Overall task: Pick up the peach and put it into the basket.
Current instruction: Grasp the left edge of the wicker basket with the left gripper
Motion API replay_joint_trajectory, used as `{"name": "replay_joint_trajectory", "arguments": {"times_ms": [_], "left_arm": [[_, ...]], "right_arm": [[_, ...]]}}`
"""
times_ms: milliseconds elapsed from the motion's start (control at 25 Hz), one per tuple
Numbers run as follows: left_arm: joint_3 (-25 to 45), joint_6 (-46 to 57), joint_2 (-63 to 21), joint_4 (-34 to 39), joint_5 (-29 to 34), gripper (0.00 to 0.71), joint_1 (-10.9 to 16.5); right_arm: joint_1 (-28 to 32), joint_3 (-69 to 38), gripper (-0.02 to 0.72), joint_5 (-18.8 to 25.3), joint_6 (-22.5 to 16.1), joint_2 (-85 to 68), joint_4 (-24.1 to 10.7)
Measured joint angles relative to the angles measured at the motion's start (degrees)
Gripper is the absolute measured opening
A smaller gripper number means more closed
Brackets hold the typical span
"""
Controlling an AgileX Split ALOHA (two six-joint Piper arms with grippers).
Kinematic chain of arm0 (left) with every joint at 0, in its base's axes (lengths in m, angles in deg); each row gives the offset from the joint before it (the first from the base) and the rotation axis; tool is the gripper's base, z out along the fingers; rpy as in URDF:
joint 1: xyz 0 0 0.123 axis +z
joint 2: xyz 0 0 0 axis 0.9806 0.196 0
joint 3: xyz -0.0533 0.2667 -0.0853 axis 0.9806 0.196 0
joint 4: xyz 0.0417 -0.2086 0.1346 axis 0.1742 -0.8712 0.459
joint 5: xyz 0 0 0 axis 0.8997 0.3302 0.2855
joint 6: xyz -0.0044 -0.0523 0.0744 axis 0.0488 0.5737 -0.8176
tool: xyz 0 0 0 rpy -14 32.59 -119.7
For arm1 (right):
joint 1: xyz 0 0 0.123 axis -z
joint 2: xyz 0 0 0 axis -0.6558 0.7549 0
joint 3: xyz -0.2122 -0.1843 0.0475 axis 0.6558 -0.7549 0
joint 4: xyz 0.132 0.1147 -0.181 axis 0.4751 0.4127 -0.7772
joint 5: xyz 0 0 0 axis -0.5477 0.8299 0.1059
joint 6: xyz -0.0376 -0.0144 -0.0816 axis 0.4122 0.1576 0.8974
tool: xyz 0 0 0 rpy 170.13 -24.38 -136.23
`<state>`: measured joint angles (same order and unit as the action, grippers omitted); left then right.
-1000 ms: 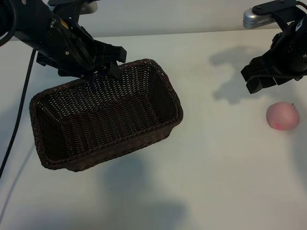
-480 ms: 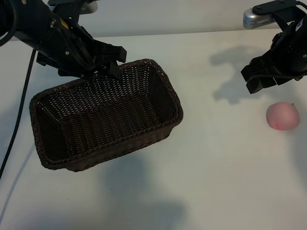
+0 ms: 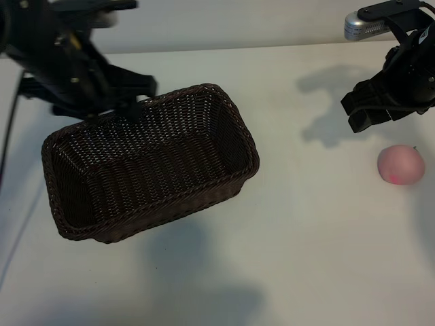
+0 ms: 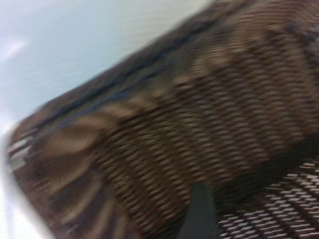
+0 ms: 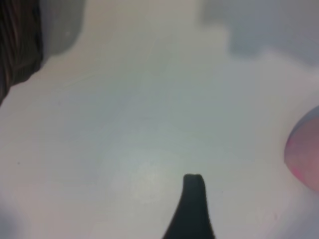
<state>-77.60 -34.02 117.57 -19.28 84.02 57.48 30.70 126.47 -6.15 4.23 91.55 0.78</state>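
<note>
From my station I see the basket (image 3: 149,163) on the white worktop (image 3: 306,238), at the left half of the exterior view, lying at a slant and with nothing inside. The peach (image 3: 401,164) lies on the worktop far to the right, well apart from the basket, with its deeper pink blotch low on its side.

The left end effector (image 3: 132,92) is above the far rim of the basket, near its left part, and it points steeply down. Its fingers stand wide and hold nothing. In the left wrist view the wicker weave (image 4: 199,124) fills almost all the picture and one dark fingertip (image 4: 200,214) shows in front of it.

The right end effector (image 3: 370,112) hangs over the worktop just beyond the peach, near it but not touching. It is also wide and holds nothing. In the right wrist view I see a part of the peach (image 5: 305,159) at the picture edge, one dark fingertip (image 5: 192,204), and a corner of the basket (image 5: 17,50) farther away.
</note>
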Motion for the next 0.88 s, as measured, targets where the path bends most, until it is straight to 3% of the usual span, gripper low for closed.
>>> {"name": "replay_joint_trajectory", "arguments": {"times_ms": [280, 600, 880], "left_arm": [[12.3, 16.5, -6.6, 12.8, 1.5, 0.575, 0.0], [22.2, 26.9, -8.0, 14.5, -5.6, 0.575, 0.3], [23.2, 25.7, -8.0, 12.7, -7.3, 0.575, 6.5]], "right_arm": [[0.0, 0.0, 0.595, 0.0, 0.0, 0.0, 0.5], [0.0, 0.0, 0.595, 0.3, 0.0, 0.0, 1.2], [0.0, 0.1, 0.595, 1.3, 0.0, 0.0, 1.3]]}}
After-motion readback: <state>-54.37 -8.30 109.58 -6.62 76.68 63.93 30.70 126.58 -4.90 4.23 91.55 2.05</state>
